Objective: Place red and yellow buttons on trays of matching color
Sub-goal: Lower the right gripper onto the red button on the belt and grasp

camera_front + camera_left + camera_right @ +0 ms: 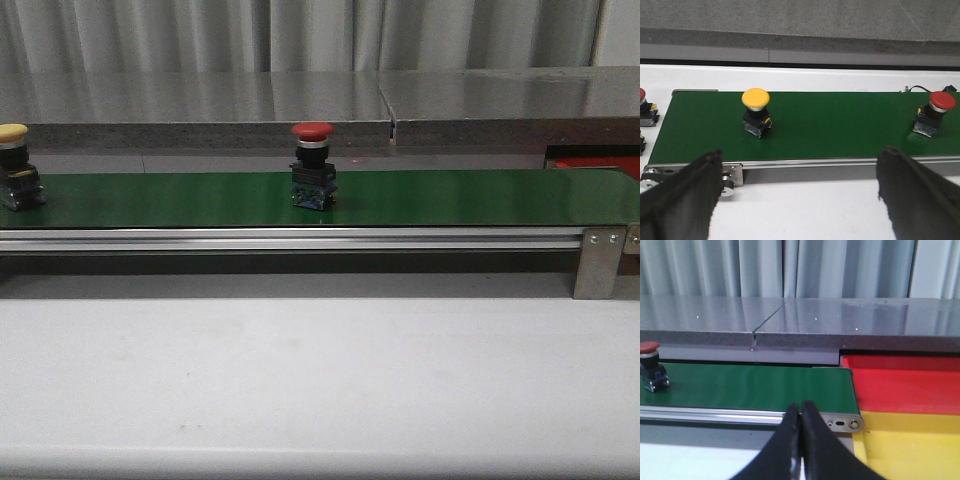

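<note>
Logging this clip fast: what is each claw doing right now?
Left claw: open, holding nothing.
Right claw: closed, holding nothing.

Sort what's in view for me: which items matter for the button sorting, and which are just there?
Job items:
- red button on the belt
- yellow button on the belt
- red tray
- yellow tray
- left tool, open
- right tool, shut, empty

Just there:
- green conveyor belt
- grey ledge
- curtain
- extra buttons off the belt's end

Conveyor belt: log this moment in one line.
red button mid-belt | yellow button belt left end | left gripper open | right gripper shut, empty
</note>
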`<state>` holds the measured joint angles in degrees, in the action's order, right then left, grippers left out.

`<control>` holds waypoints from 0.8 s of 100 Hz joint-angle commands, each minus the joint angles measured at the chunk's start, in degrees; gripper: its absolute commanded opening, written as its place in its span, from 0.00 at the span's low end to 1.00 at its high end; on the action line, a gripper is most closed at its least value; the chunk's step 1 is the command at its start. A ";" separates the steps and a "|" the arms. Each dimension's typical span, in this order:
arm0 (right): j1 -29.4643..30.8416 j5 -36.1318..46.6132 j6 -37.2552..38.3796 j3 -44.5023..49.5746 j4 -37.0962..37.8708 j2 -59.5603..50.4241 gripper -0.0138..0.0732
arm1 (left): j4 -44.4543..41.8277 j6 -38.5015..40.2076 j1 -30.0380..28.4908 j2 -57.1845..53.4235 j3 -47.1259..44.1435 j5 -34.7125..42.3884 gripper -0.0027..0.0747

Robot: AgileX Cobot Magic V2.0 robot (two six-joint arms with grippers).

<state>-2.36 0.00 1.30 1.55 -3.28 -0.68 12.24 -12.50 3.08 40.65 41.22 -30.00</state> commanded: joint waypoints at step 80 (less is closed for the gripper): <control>-0.15 -28.36 -0.05 -42.73 -6.94 44.07 0.03 | 1.81 0.61 0.50 -12.42 -9.96 7.37 0.01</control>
<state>-2.36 -31.74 1.30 -36.02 -6.95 35.85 12.93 -12.29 3.17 27.87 29.65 -27.26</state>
